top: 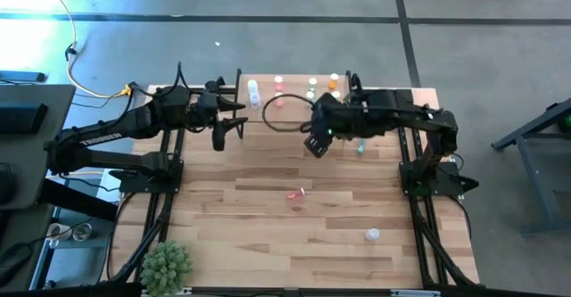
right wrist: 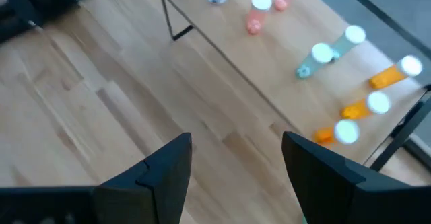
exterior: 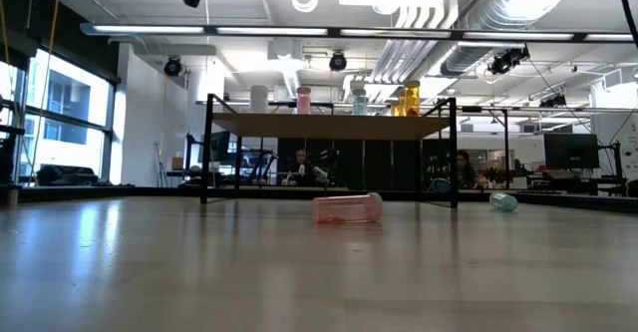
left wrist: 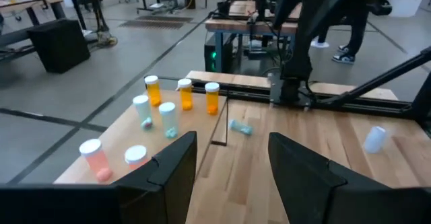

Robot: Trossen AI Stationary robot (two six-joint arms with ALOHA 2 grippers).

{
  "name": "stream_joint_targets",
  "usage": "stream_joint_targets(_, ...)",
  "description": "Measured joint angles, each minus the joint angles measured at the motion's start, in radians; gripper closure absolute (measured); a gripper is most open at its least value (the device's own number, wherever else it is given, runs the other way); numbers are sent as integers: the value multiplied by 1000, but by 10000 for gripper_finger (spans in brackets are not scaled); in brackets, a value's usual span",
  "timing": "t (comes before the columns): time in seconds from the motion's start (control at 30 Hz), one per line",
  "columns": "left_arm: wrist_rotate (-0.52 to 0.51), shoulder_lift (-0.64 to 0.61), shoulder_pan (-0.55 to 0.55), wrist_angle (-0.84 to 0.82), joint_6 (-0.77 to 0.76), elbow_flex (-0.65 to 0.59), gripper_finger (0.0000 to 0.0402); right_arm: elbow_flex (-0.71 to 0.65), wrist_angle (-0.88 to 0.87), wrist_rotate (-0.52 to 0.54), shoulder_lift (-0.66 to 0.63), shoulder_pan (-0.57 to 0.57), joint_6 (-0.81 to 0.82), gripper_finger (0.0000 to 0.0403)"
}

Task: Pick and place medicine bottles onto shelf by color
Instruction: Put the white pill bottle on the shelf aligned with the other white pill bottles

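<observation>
the shelf (top: 294, 90) sits at the top centre of the high view, against the far edge of the table (top: 268, 235), with upright medicine bottles (exterior: 357, 100) on it: white, pink, green and orange, left to right in the low view. the left gripper (top: 223, 135) hangs just left of the shelf, its fingers (left wrist: 176, 163) apart with nothing between them. the right gripper (top: 316, 144) hovers below the shelf's right half, its fingers (right wrist: 168, 167) also spread wide and empty. three bottles lie on their sides on the table: a pink bottle (top: 295, 193) near the middle, a green bottle (top: 360, 145) just right of the right gripper, and a white bottle (top: 372, 235) toward the lower right. a spiky green plant (top: 166, 263) stands at the lower left corner, well apart from everything else.
</observation>
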Motion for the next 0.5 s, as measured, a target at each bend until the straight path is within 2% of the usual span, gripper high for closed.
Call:
stream_joint_targets(0.23, 60, -7, 0, -3, 0, 0, 229, -37, 2, 95, -3, 115, 179, 181)
stream_joint_targets(0.5, 62, -6, 0, -7, 25, 0, 229, -358, 0, 53, -76, 181, 420, 181)
